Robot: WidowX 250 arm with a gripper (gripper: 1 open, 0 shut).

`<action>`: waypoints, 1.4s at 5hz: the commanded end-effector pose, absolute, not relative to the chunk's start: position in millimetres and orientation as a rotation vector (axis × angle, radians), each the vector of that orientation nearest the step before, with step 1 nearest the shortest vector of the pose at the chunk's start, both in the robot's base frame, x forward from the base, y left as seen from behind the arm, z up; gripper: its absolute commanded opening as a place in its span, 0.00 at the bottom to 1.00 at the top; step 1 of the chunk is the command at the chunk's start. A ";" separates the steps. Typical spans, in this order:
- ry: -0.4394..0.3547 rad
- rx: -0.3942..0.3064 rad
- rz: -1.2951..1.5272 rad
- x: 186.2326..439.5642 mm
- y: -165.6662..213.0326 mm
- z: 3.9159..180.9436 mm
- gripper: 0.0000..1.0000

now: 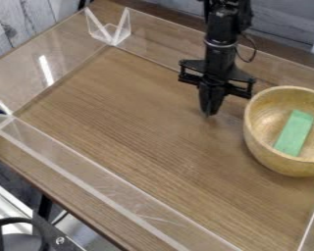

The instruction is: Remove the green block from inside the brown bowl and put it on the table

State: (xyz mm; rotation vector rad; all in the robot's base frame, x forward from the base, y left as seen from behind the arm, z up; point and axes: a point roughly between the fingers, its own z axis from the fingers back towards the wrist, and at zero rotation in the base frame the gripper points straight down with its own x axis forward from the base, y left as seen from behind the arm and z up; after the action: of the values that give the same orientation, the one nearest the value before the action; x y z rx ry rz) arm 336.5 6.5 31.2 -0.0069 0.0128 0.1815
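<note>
The green block (297,131) lies tilted inside the brown bowl (262,140), which sits at the right side of the table (133,127). My black gripper (211,109) hangs point-down over the bare wood just left of the bowl's rim, apart from it. Its fingers are pressed together and shut on nothing.
Low clear acrylic walls (68,162) edge the tabletop. A clear bracket (107,26) stands at the far left corner. Open wood stretches to the left and front of the gripper.
</note>
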 end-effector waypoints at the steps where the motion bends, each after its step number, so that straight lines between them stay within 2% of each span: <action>1: -0.047 0.004 0.183 347.2 16.9 53.6 0.00; 3: -0.057 -0.003 0.180 343.6 24.8 36.1 0.00; 4: -0.077 0.020 0.175 345.0 31.4 32.7 0.00; 6: -0.084 -0.008 0.213 330.5 35.6 72.4 0.00; 7: -0.092 -0.001 0.193 324.5 37.9 87.7 1.00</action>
State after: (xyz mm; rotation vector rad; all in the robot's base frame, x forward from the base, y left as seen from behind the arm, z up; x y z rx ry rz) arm 319.2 33.8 67.9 -0.0062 -0.0278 0.1863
